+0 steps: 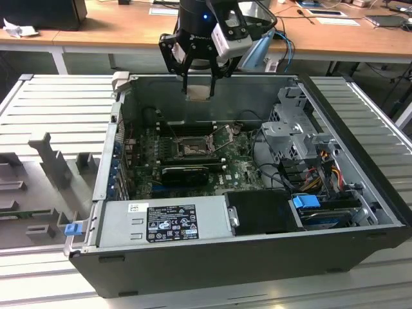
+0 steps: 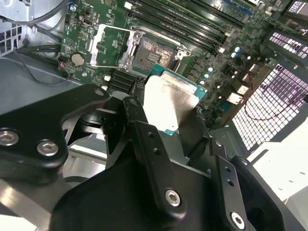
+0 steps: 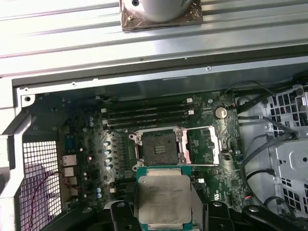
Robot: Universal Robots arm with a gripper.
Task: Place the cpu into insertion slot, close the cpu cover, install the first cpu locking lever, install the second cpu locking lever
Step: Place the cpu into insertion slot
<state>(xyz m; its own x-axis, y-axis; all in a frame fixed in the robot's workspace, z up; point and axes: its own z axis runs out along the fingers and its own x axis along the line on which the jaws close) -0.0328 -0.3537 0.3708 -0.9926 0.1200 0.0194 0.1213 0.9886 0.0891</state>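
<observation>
The cpu (image 1: 198, 92) is a flat silvery square on a green backing. My gripper (image 1: 198, 80) is shut on it by its edges, above the inside of the open computer case (image 1: 212, 257). In both wrist views the cpu (image 2: 168, 96) (image 3: 163, 197) sits between the black fingers (image 2: 134, 115), above and short of the insertion slot (image 3: 161, 147) (image 2: 154, 53) (image 1: 192, 149). The socket is bare and dark. The cpu cover (image 3: 204, 144) (image 2: 111, 45) is swung open to one side of the socket, with thin wire levers raised beside it.
The power supply (image 1: 167, 222) fills the case's near side, and a drive cage with cables (image 1: 293, 135) is at the exterior view's right. Memory slots (image 3: 144, 115) run beside the socket. Grey fixtures (image 1: 51, 164) stand on the slatted table at the exterior view's left.
</observation>
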